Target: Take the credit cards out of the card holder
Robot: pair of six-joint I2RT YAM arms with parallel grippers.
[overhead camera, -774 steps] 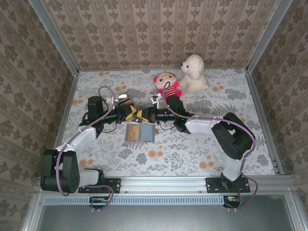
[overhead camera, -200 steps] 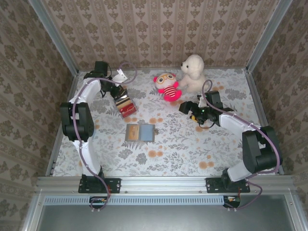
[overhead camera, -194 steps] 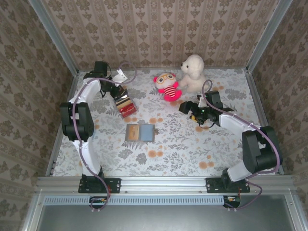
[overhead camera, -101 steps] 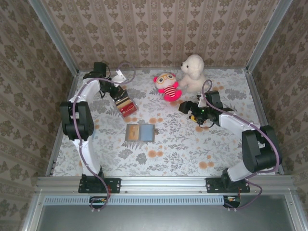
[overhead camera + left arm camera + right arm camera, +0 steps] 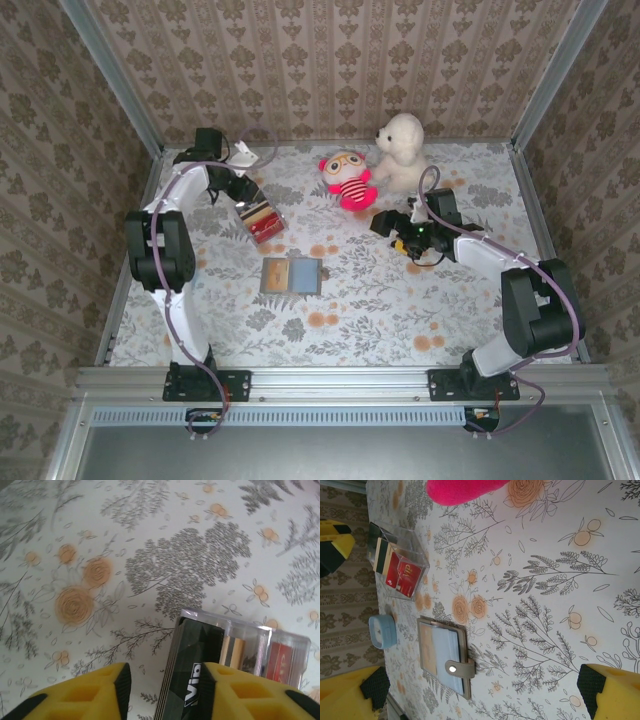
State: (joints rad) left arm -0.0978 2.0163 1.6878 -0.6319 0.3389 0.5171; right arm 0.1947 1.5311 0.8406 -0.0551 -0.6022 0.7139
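The red card [image 5: 406, 575] reads "VIP" in pale letters. The dark card [image 5: 192, 655] bears similar white lettering, which also reads "VIP". Both stand on edge with a gold card [image 5: 232, 651] between them in a clear plastic box [image 5: 240, 622] toward the far left of the table [image 5: 400, 310]. My left pincer [image 5: 165, 692] hangs right at the box's far end, its yellow fingers parted partway and clamping nothing. The dark card's end sits in the gap, with table showing between it and one finger, while the other finger covers part of the box. The card holder [image 5: 445, 657] lies open and flat nearer my bases, apart from both pincers, its strap [image 5: 460, 668] folded across. My right pincer [image 5: 482, 687] is spread wide and empty, facing the holder from the other side. One leaf looks bluish-grey and the other shows a tan patch; I cannot tell whether that is a card. A small pale blue thing [image 5: 382, 631] beyond it is too small to identify, and the pink plush toy [image 5: 462, 490] is cut off.
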